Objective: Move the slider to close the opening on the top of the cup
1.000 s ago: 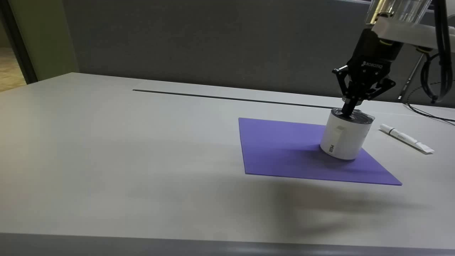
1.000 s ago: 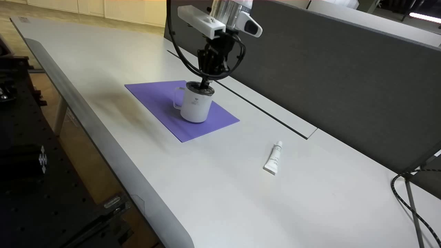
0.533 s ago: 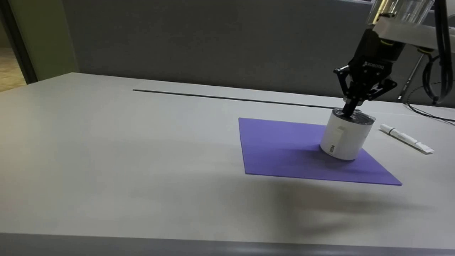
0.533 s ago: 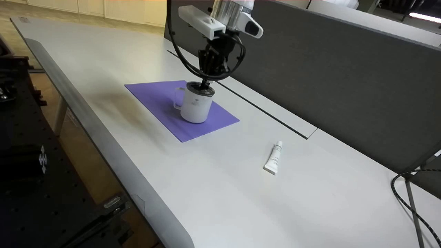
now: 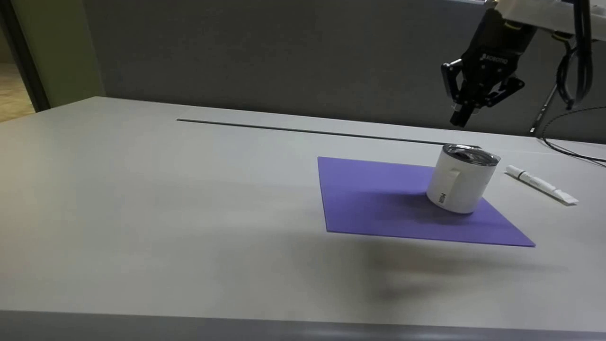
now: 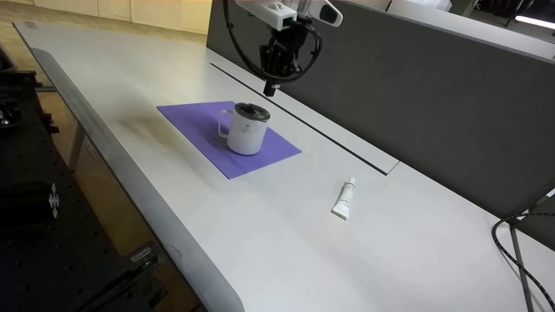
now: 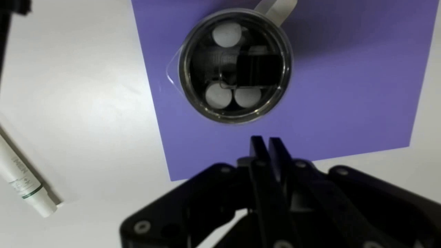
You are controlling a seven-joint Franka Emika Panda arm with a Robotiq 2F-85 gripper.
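Note:
The white cup [image 5: 457, 187] stands upright on a purple mat [image 5: 369, 203]; it also shows in an exterior view [image 6: 246, 135]. Its dark see-through lid [image 7: 235, 116] faces up in the wrist view, with several white round spots on it. A black slider block [image 7: 259, 70] sits on the lid's right half, toward the handle side; a clear track runs left toward the spout. I cannot tell whether the opening is covered. My gripper [image 5: 458, 122] is above and behind the cup, clear of it, also in view here [image 6: 269, 92]. Its fingertips [image 7: 266, 137] are nearly together with nothing between.
A white tube [image 5: 539, 183] lies on the table beside the mat, also in the wrist view [image 7: 22, 175]. A dark grey panel [image 5: 284, 61] stands along the table's back. A dark groove [image 6: 329, 138] runs in front of it. A cable [image 6: 520, 264] lies near the panel.
My gripper was down with its fingertips on the lid. Now it has risen and moved back off the lid, leaving the lid uncovered. The cup has stayed in place.

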